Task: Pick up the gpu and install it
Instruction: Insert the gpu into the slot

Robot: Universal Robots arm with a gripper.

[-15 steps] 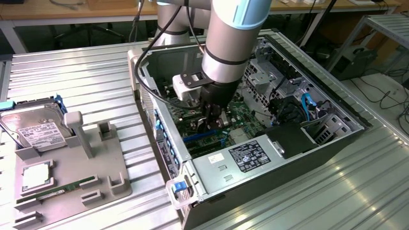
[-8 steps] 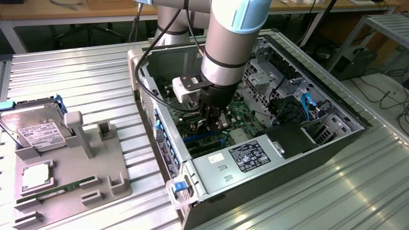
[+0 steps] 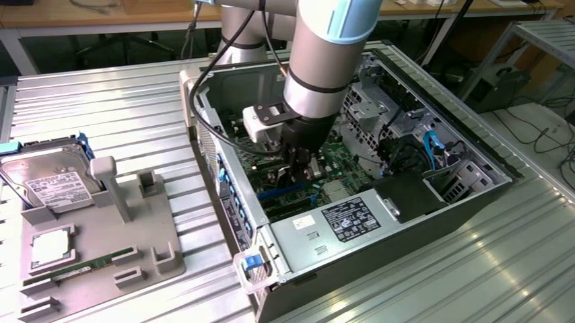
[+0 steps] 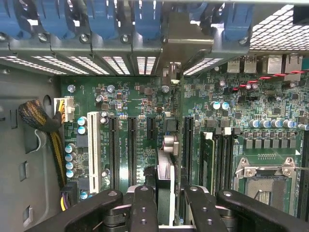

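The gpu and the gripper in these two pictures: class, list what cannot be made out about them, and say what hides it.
- Exterior view: gpu mostly hidden behind the arm and gripper.
- Wrist view: gpu shows edge-on, so fan and shroud are unseen; its near end is covered by the gripper.
- Either view: whether its connector sits in a motherboard slot is hidden beneath the card.
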